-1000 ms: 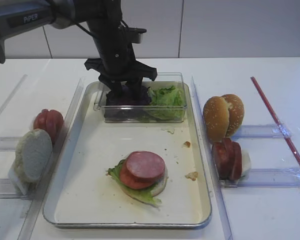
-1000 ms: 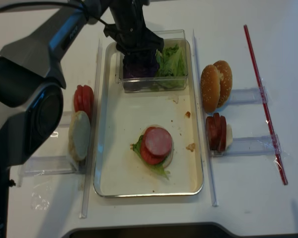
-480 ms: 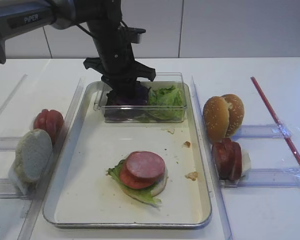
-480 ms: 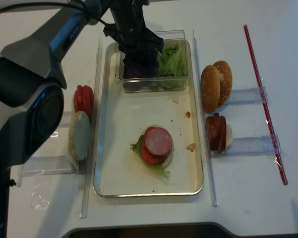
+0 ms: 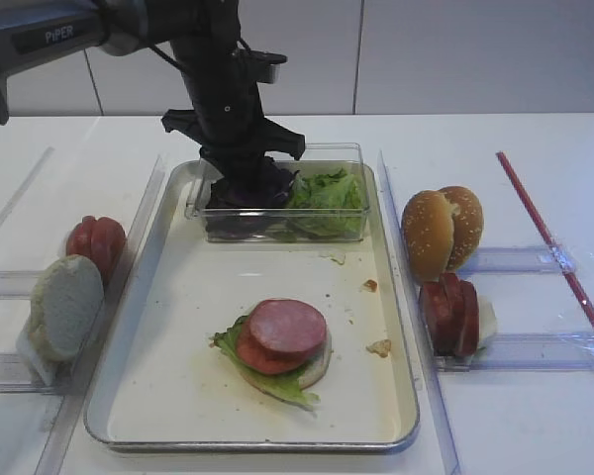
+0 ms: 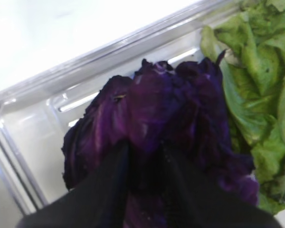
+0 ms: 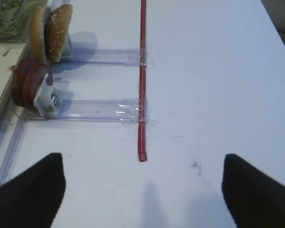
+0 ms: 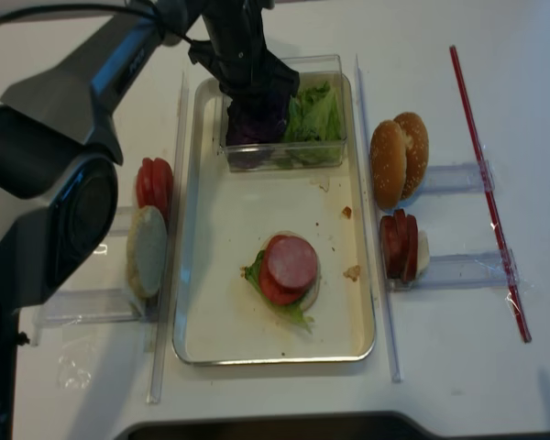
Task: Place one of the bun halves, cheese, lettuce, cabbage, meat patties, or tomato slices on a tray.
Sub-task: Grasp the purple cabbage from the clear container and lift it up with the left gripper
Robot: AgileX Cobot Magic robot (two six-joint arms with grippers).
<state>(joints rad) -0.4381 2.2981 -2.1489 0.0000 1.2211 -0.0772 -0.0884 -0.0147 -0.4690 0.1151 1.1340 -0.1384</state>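
Observation:
My left gripper (image 5: pixel 246 170) (image 6: pixel 145 159) (image 8: pixel 254 96) reaches down into the clear box (image 5: pixel 351 230) at the tray's far end and is shut on the purple cabbage (image 5: pixel 249 188) (image 6: pixel 152 104) (image 8: pixel 255 121), which bunches up between the fingers. Pale green lettuce (image 5: pixel 332 193) (image 6: pixel 261 90) lies beside it in the same box. On the tray (image 5: pixel 193 297) sits a stack of bun half, lettuce, tomato and a meat patty (image 5: pixel 289 327). My right gripper (image 7: pixel 142 190) hangs open over bare table, holding nothing. I cannot pick out any cheese.
Clear racks flank the tray: tomato slices (image 5: pixel 97 242) and a bun half (image 5: pixel 67 307) on the left, bun halves (image 5: pixel 441 233) (image 7: pixel 50 33) and meat patties (image 5: pixel 450 315) (image 7: pixel 28 88) on the right. A red strip (image 5: pixel 549 242) (image 7: pixel 142 71) is taped further right. Crumbs lie on the tray.
The left gripper's fingers have closed on the cabbage in the box, gathering the leaf into a bunch. Nothing else has moved.

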